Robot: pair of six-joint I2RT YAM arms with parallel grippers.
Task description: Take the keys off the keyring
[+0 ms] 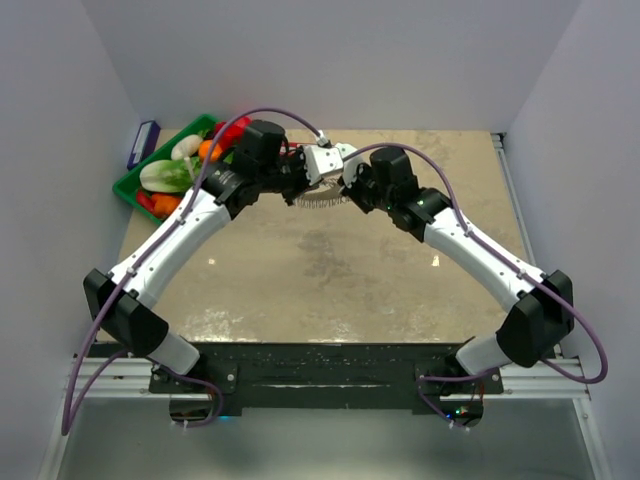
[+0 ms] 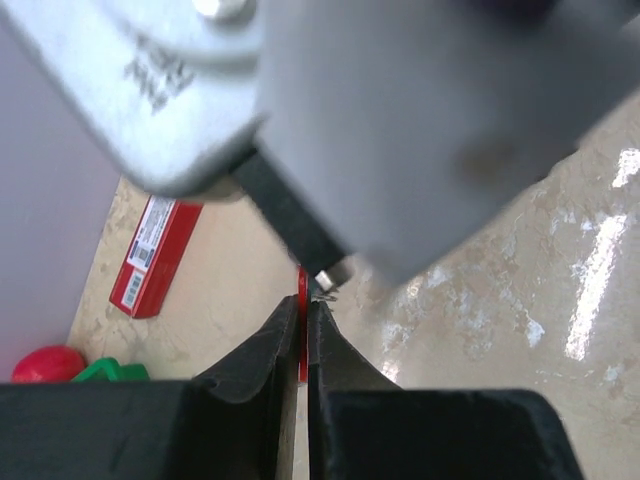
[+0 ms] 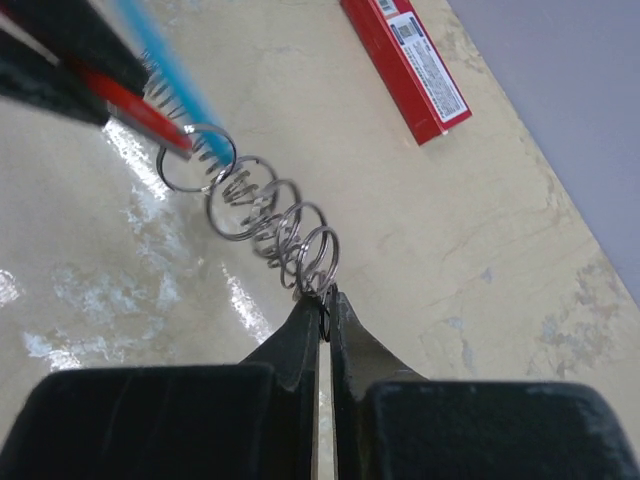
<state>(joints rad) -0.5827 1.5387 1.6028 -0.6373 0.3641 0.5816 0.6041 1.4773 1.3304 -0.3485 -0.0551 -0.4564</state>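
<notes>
The keyring [image 1: 322, 200] hangs between my two grippers above the far middle of the table, its silvery fringe drooping. In the right wrist view its blue section [image 3: 170, 70] runs to the upper left, and several silvery wire loops are stretched in a row. My right gripper [image 3: 326, 303] is shut on the nearest thin loop. My left gripper [image 2: 303, 308] is shut on the flat red piece [image 2: 302, 285]; its fingers [image 3: 60, 45] and that piece [image 3: 150, 125] also show in the right wrist view. In the top view both grippers meet, left [image 1: 296, 170], right [image 1: 312, 180].
A long red box [image 3: 405, 60] lies on the table behind the grippers, also in the left wrist view [image 2: 155, 255]. A green basket [image 1: 128, 186] of vegetables stands at the far left, with a blue box [image 1: 143, 143] by the wall.
</notes>
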